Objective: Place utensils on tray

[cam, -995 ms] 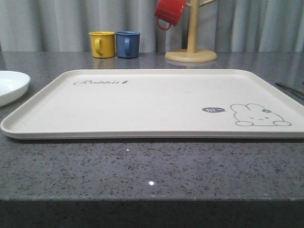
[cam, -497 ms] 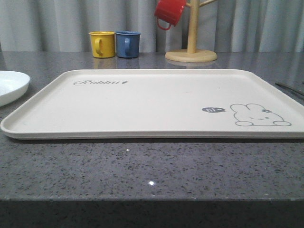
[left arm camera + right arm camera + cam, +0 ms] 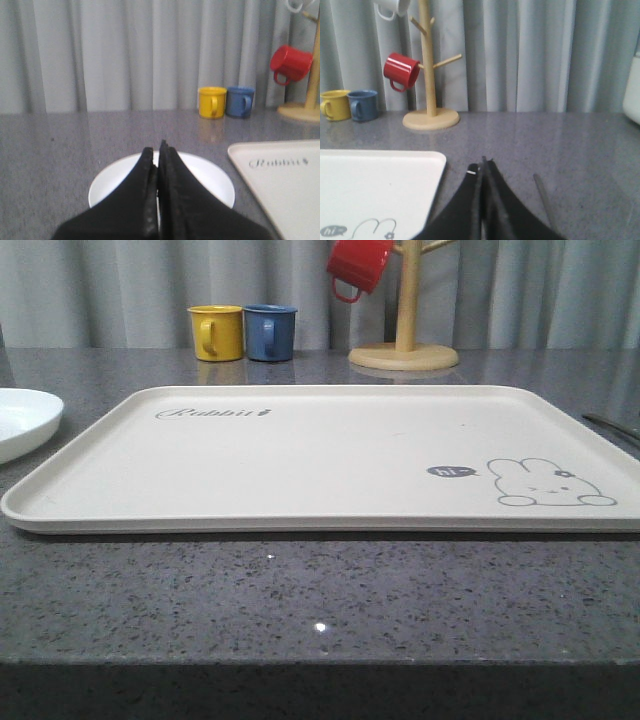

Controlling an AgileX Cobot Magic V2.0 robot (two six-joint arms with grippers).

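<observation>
Left gripper (image 3: 159,150): Your left gripper has its two black fingers pressed together, with nothing between them. It points level, some way above the table.

White plate (image 3: 210,175): It sits right under and just past the left fingertips.

Right gripper (image 3: 481,167): Your right gripper is pinched closed too, and it holds nothing.

Utensil (image 3: 543,194): One thin dark metal stick lies flat on the grey table, just beside the right fingers, on the side away from the tray. You cannot tell if it is a fork handle, a spoon handle or a chopstick.

Tray (image 3: 427,159): Its rounded corner is just beside the right fingers, on the other side from the stick. The rabbit drawing is close to that corner.

How far along: I think you are at the very start. The tray (image 3: 60,508) has no cutlery on it at all. Every piece is yet to be picked up and put there.

What the front view adds: You see the whole bare tray top, and only a sliver of cutlery (image 3: 612,425) at the far edge of the picture.

What the wrist views add: The right one shows the stick close up and how near your fingers are to it. The left one shows the plate whole.

Far off: The yellow mug (image 3: 215,332), blue mug (image 3: 269,332) and the mug tree (image 3: 405,310) with the red mug stand well past both grippers.
</observation>
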